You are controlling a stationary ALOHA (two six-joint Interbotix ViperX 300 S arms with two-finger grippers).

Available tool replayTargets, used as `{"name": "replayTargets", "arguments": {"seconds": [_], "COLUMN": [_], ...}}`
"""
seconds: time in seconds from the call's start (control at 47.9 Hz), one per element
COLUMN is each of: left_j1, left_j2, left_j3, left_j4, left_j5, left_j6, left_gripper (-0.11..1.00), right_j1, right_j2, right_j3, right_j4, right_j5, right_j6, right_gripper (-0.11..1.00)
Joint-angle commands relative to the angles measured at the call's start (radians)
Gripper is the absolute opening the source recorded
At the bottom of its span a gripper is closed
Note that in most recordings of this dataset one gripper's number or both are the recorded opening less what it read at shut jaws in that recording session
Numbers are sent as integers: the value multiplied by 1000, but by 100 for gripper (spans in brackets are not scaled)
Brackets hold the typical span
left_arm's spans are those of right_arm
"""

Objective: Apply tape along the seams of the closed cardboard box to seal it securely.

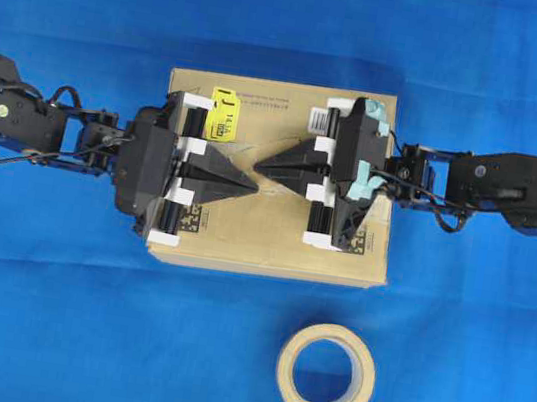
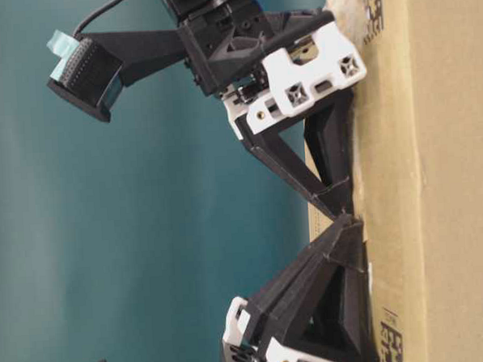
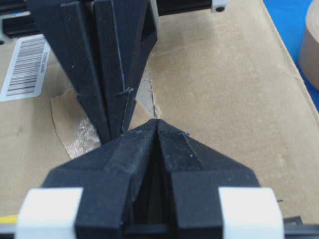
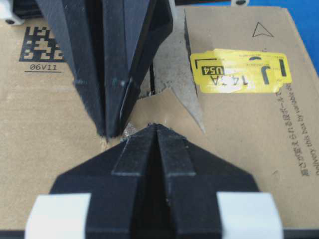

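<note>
My left gripper (image 1: 251,184) meets right gripper (image 1: 260,165) tip-to-tip on cardboard box (image 1: 263,241); 12 o'clock blocked. Tape roll (image 1: 326,373) at 6 o'clock.

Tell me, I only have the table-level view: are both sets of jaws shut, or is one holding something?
Observer: Both are shut, with nothing visible between them. The left gripper and right gripper nearly meet tip to tip on the cardboard box.
Operator: Where is the tape roll?
Observer: The tape roll lies flat on the blue cloth, apart from the box, off the long side opposite the yellow sticker.
</note>
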Motion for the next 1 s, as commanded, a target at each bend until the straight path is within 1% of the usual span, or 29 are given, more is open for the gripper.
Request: {"name": "replayTargets", "arguments": {"seconds": [0.0,0.125,0.25,0.355,0.584,0.689,0.772,0.981], "left_j1": [-15,-18,-14,-12,-12,-14,-14,-8], "left_j2": [-3,-12,-21,-28,-54,-110,-167,-337], "left_j3": [25,48,71,81,75,60,43,-2], "left_j4": [0,-2,-2,-2,-2,0,0,0], "left_j5": [-5,-8,-9,-9,-2,9,38,183], "left_j6": [5,3,-25,-46,-46,-44,-44,-29], "left_gripper": [0,0,0,0,0,0,0,0], "right_j1": [41,58,67,69,72,74,72,64], "right_j2": [-11,-21,-37,-48,-92,-155,-230,-430], "right_j3": [23,46,71,89,101,103,101,117], "right_j4": [3,11,28,32,32,32,31,23], "right_j5": [6,6,5,-5,0,29,72,173], "right_j6": [3,3,3,3,3,-3,-9,-26], "right_gripper": [0,0,0,0,0,0,0,0]}}
